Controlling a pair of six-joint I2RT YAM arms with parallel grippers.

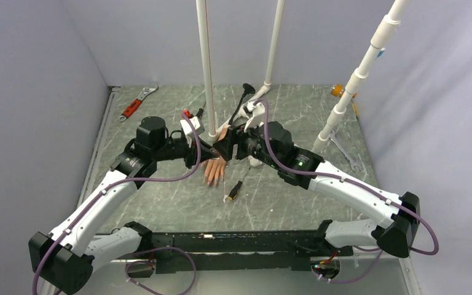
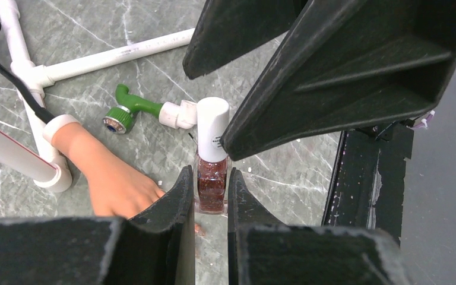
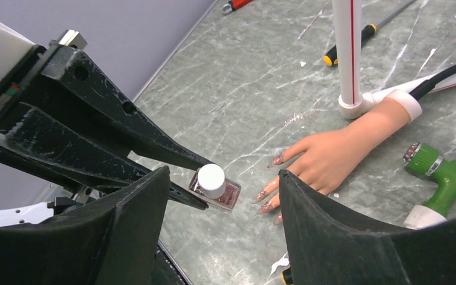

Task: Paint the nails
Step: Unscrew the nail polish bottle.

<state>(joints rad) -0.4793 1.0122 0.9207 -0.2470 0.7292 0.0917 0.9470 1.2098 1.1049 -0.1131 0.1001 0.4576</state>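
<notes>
Gripping a bottle (image 2: 212, 187) of reddish glitter polish, the left gripper (image 2: 209, 178) was closed tight on the glass body and held it upright above the table (image 1: 283, 203), with the white cap (image 2: 212, 124) on. The right gripper (image 3: 224, 175) hung over the bottle with its jaws wide, one on each side of the cap. In its own wrist view a gap showed on both sides, so neither finger appeared to touch the cap.

The hand (image 3: 338, 151) lay palm down on the table, just beside the bottle, its fingers spread and pointing toward the arm bases. The nails (image 3: 276, 160) were long and pointed, and in the right wrist view they showed a pinkish, speckled tint. The white cuff (image 3: 405, 101) sat against the foot of a pipe (image 3: 347, 53). A green nozzle (image 3: 442, 175) lay near the wrist on the far side. A screwdriver (image 1: 234, 191) lay near the fingertips, on the side toward the bases. A red wrench (image 1: 136, 106) lay well apart, at the far left of the table.
</notes>
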